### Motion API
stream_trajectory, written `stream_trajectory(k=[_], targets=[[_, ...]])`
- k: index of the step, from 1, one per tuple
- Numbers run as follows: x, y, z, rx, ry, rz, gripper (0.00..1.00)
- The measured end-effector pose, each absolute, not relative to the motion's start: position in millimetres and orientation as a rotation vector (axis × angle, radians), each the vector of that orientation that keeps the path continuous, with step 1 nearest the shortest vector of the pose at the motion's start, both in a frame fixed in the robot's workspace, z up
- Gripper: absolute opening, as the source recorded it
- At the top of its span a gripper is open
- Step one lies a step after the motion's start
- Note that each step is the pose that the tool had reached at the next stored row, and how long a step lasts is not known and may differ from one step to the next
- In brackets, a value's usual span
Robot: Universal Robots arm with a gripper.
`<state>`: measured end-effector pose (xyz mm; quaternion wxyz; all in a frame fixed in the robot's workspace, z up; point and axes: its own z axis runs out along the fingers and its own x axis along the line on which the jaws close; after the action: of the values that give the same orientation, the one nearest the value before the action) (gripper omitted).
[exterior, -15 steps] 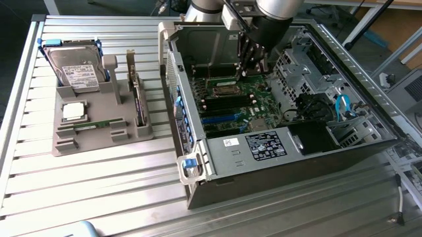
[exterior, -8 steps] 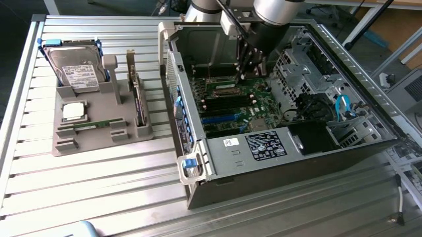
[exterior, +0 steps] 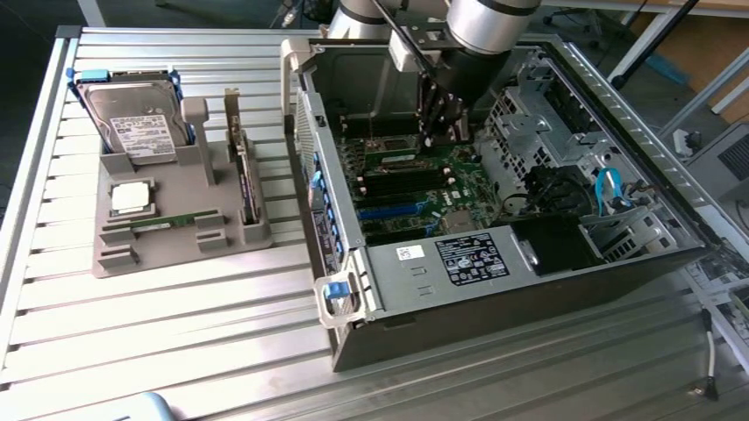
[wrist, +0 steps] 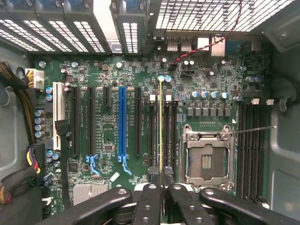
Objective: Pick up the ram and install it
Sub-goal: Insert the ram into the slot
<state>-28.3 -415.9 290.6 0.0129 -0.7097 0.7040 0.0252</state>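
Observation:
My gripper [wrist: 161,185] is shut on the ram [wrist: 161,122], which I see edge-on as a thin yellow-green line running out from between the black fingers [wrist: 149,197]. The stick hangs over the motherboard [wrist: 108,140], lined up along the black memory slots [wrist: 152,131] beside the processor socket [wrist: 206,159]; whether it touches a slot I cannot tell. In the exterior view the gripper [exterior: 439,132] reaches down into the open computer case [exterior: 468,263]. A second ram stick [exterior: 175,221] lies flat on the grey holder [exterior: 164,254] to the exterior view's left.
The grey holder also carries a hard drive [exterior: 135,123], a square silver processor [exterior: 131,197] and an upright expansion card [exterior: 246,175]. Inside the case are drive cages [exterior: 527,114], a blue cable [exterior: 606,189] and bundled wires [wrist: 18,154]. Everything stands on a slatted metal table [exterior: 175,333].

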Motion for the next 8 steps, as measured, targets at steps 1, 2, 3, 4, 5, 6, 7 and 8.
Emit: stream_trajectory(k=[1,2,3,4,5,6,7,8], targets=[[-28.3,-415.9,289.5,-2.211,2.194,0.079,0.12],[-28.3,-416.0,288.4,-2.211,2.194,0.079,0.12],[-28.3,-415.9,287.4,-2.211,2.193,0.079,0.12],[-28.3,-415.9,286.0,-2.211,2.193,0.079,0.12],[-28.3,-416.0,284.5,-2.211,2.193,0.079,0.12],[-28.3,-415.9,283.7,-2.211,2.194,0.079,0.12],[-28.3,-415.9,282.8,-2.211,2.194,0.079,0.12],[-28.3,-415.9,282.0,-2.211,2.194,0.079,0.12]])
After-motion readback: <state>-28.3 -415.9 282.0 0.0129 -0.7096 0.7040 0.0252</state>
